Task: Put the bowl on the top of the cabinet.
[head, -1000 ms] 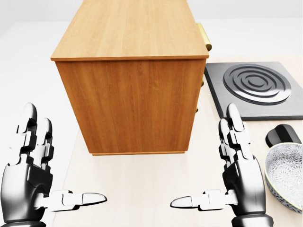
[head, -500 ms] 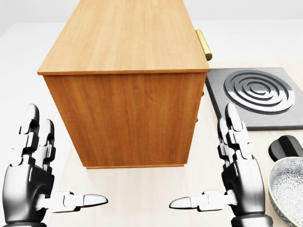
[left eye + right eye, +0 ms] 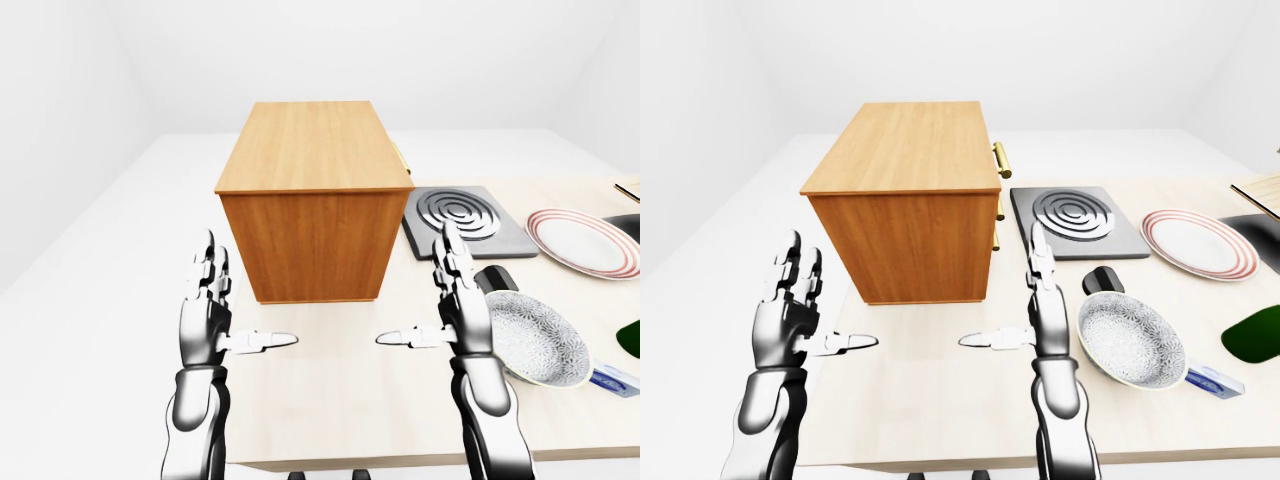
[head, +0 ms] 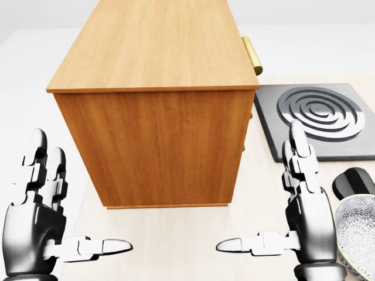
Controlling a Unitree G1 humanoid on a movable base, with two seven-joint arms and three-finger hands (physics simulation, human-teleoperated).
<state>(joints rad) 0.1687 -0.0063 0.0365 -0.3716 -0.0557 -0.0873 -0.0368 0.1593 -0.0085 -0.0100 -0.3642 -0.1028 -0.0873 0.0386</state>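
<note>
Both hands raised over the worktop (image 3: 330, 400), empty. Left hand (image 3: 205, 320): fingers straight up, thumb out sideways, spread wide. Right hand (image 3: 1045, 315): same pose, fingers spread, gripping nothing.

Bowl (image 3: 1132, 340) sits on the worktop near its near edge, just beside the right hand on its outer side, not touched. Cabinet (image 3: 315, 195) stands upright toward the worktop's left end, top bare. Hotplate (image 3: 1072, 220), a black knob (image 3: 1103, 280) and a striped plate (image 3: 1195, 240) lie beyond the bowl.

Risks, judged: bowl is wide and shallow, so a three-finger grip on the rim may slip. Lift must clear the cabinet's top edge; a low carry could strike its side. Knob close by may be knocked.
</note>
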